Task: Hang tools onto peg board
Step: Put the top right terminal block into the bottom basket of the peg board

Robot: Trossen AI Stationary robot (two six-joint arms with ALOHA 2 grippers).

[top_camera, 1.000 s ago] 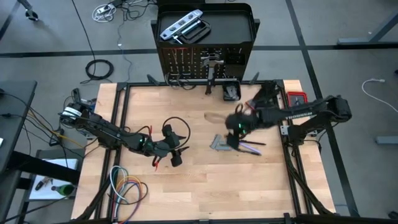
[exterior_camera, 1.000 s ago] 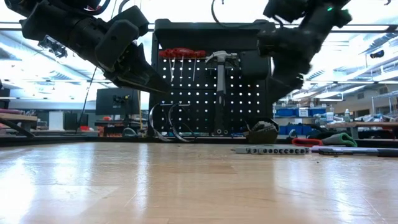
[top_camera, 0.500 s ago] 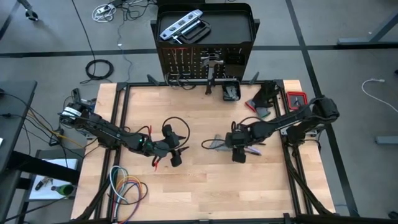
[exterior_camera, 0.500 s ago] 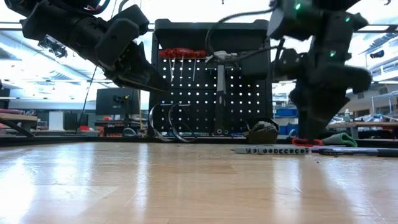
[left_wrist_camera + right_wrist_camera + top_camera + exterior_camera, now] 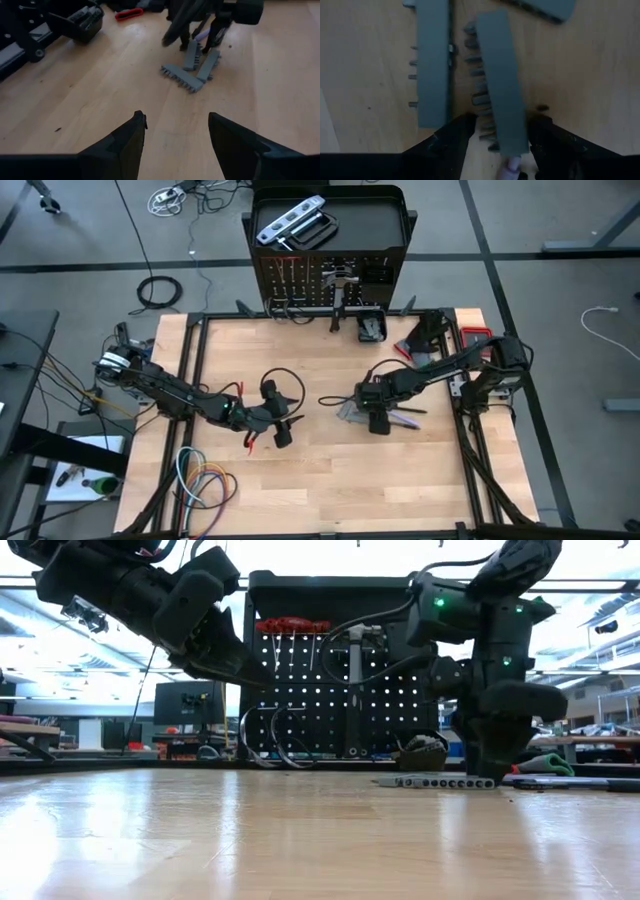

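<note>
Three grey toothed bars (image 5: 192, 67) lie flat on the wooden table right of centre, next to a purple-handled tool (image 5: 405, 417). My right gripper (image 5: 500, 140) points straight down over them, open, with one bar (image 5: 500, 85) between its fingers; I see no touch. My left gripper (image 5: 175, 130) hovers open and empty above the table left of centre (image 5: 282, 430). The black peg board (image 5: 340, 690) stands at the far edge with red-handled screwdrivers (image 5: 293, 625) and a hammer (image 5: 355, 635) hanging on it. A silver level (image 5: 290, 222) lies on its top tray.
A small black box (image 5: 372, 327) sits at the peg board's foot, and a red item (image 5: 477, 338) at the far right corner. Coiled coloured cables (image 5: 205, 480) lie at the near left. Bare wood stretches across the near half of the table.
My right gripper has come down from above the table, shifting a little toward the near edge, and has tipped until it points straight down over the grey bars. The bars have stayed where they were.
</note>
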